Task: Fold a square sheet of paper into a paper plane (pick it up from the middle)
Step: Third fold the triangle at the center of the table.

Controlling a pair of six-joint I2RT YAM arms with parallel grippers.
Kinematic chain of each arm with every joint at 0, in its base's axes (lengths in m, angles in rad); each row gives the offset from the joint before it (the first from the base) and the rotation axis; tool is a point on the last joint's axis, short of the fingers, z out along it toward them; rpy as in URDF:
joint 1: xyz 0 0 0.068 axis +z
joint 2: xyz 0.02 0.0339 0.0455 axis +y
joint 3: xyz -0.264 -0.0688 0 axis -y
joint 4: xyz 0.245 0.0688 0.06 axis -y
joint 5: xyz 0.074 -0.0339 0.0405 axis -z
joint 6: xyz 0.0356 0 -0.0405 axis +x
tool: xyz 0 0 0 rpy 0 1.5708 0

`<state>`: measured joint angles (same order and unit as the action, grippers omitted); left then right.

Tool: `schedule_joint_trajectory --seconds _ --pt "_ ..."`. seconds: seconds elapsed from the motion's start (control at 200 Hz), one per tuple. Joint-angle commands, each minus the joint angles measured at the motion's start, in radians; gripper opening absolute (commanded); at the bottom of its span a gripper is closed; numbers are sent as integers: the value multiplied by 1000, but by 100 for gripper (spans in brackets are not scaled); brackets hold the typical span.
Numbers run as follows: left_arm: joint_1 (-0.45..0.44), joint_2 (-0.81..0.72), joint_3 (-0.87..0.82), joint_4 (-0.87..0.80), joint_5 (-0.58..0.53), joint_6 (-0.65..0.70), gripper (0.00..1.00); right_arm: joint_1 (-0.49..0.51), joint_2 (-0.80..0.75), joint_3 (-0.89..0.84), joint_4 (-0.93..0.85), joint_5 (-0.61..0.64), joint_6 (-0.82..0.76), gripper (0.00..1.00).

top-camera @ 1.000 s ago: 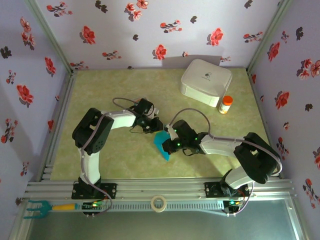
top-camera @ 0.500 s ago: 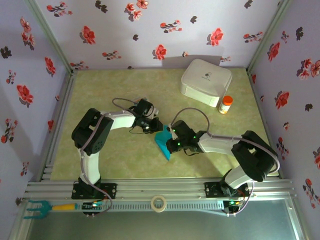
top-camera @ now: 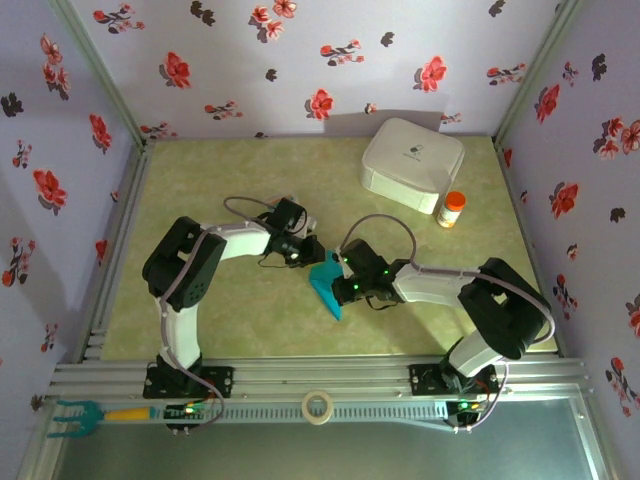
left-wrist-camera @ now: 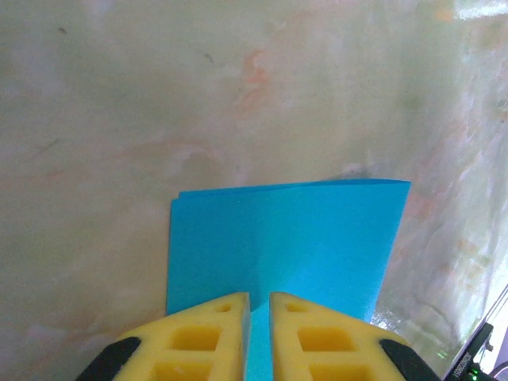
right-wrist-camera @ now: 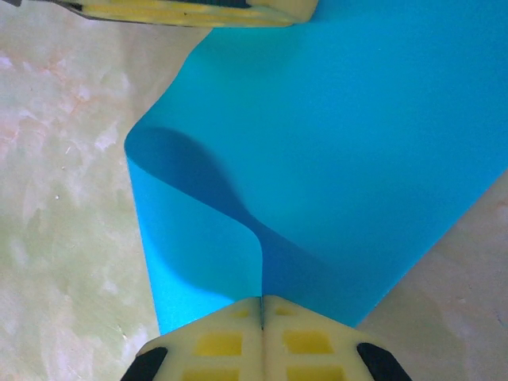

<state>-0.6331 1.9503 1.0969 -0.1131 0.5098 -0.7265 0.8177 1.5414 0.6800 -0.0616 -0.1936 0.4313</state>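
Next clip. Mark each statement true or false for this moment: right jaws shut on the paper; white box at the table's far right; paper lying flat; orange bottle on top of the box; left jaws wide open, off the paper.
1. The right jaws are shut on the paper. True.
2. The white box stands at the far right of the table. True.
3. The paper lies flat on the table. False: it bows up in a curl by the right jaws.
4. The orange bottle sits on top of the box. False: the bottle stands on the table beside the box.
5. The left jaws stand wide open, off the paper. False: they are nearly closed, with the paper's edge between them.
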Motion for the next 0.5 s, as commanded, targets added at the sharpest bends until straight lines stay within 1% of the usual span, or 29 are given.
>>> schedule_joint_trajectory --seconds 0.0,0.495 --pt "-5 -7 -25 -63 -29 -7 15 -8 9 22 -31 12 15 0" --pt "-5 -10 -24 -62 -31 -7 15 -8 6 35 -63 -9 24 0"
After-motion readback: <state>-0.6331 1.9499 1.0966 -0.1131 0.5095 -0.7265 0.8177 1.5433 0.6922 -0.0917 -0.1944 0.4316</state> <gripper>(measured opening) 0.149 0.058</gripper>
